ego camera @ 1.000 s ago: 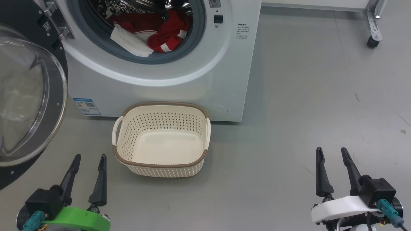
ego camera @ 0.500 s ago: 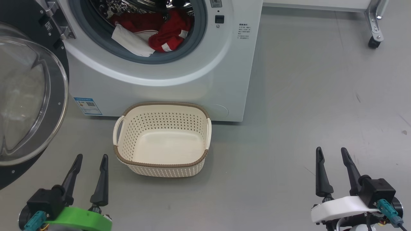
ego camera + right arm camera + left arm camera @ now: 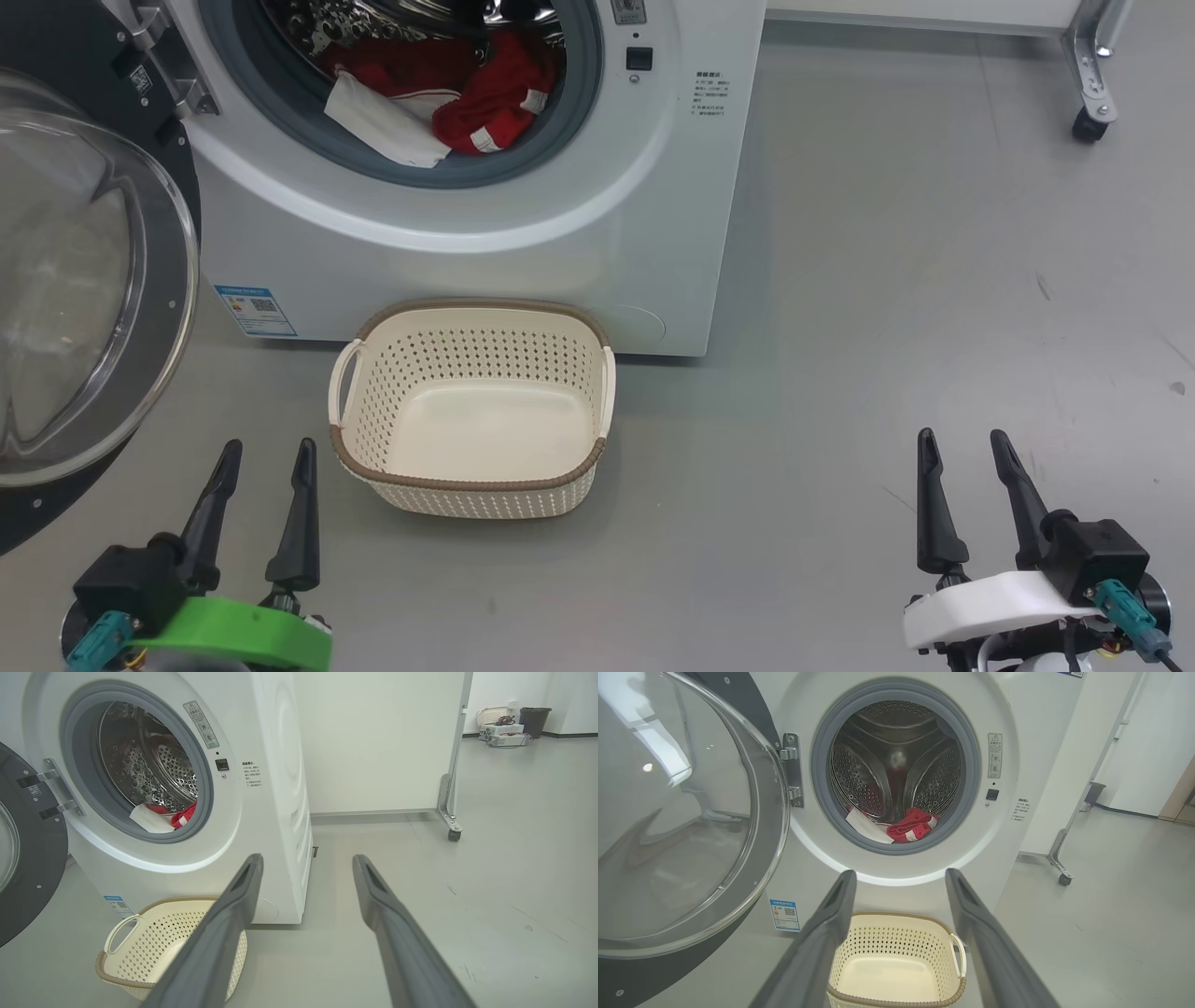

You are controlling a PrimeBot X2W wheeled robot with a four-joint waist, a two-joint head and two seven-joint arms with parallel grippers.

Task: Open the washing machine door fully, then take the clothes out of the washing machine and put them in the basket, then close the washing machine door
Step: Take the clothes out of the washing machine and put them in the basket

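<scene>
The white washing machine [image 3: 579,215] stands ahead with its door [image 3: 84,299] swung wide open to the left, black rim and clear glass bowl facing me. Red clothes [image 3: 476,93] with white panels lie at the front of the drum [image 3: 896,765]; they also show as clothes [image 3: 910,826] and clothes [image 3: 175,816] in the wrist views. The cream basket [image 3: 471,509] sits empty on the floor before the machine. My left gripper [image 3: 266,453] is open, low at the left, beside the basket. My right gripper [image 3: 962,443] is open, far right, over bare floor.
A grey floor [image 3: 887,280] spreads to the right. A white panel on a metal leg with a caster [image 3: 1083,121] stands at the back right. Boxes and a dark bin [image 3: 532,721] sit far off by the wall.
The head camera shifted slightly, so the whole scene slid a little. The left gripper rose a touch in the picture. Both grippers stay open.
</scene>
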